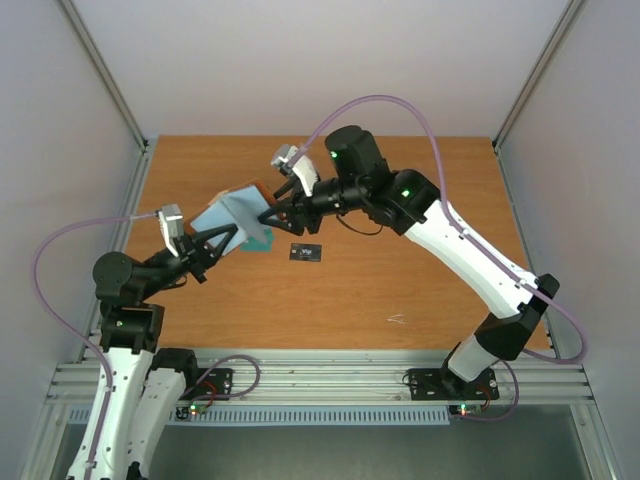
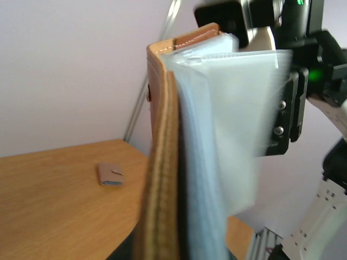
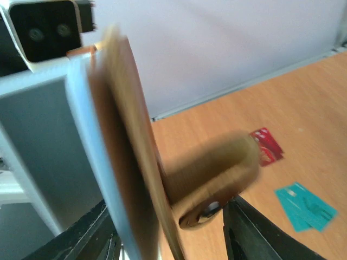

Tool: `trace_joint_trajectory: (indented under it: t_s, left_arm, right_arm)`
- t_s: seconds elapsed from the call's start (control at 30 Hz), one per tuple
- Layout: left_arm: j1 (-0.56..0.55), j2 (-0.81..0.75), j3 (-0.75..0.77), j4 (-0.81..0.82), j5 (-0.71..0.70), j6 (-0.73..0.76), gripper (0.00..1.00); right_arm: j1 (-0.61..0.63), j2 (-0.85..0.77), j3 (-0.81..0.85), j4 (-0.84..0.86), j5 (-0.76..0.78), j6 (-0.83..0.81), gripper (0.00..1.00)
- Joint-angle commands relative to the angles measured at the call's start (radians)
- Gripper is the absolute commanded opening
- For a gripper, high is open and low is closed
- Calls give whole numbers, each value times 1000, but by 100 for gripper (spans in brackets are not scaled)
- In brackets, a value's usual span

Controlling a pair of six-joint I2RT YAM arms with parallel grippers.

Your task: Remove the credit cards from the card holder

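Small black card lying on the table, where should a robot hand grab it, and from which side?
Probably from straight above, pinching its two long edges. The small black flat plastic card lies flat on the wooden table, apart from everything else, so only its thin edges offer a hold, and the shorter way across is the easier span to close on.

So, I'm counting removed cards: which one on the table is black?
The black card with white markings, alone right of the card holder; the teal card and red card differ.
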Motion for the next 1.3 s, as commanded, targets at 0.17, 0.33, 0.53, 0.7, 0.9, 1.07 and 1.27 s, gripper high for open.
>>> trace_joint_trajectory:
  t_s: [0.17, 0.33, 0.53, 0.7, 0.9, 1.07, 1.27]
  left_arm:
    - [-19, -2, 5, 43, 57, 20, 0]
    - [-19, -2, 2, 45, 60, 15, 0]
    - [-19, -3, 4, 34, 48, 20, 12]
    - [-14, -7, 15, 26, 97, 41, 52]
    - [-11, -1, 26, -32, 303, 146, 74]
    - [-11, 6, 24, -22, 123, 82, 79]
    - [-11, 38, 6, 76, 89, -117, 70]
  right_arm:
    - [94, 89, 71, 38, -73, 6, 53]
    - [107, 87, 73, 49, 20, 27, 35]
    - [107, 68, 71, 41, 86, 28, 12]
    - [87, 18, 65, -14, 143, -1, 3]
    - [78, 4, 114, -192, 257, -66, 3]
    - [81, 13, 131, -210, 171, -74, 4]
    - [83, 9, 138, -175, 171, -65, 3]
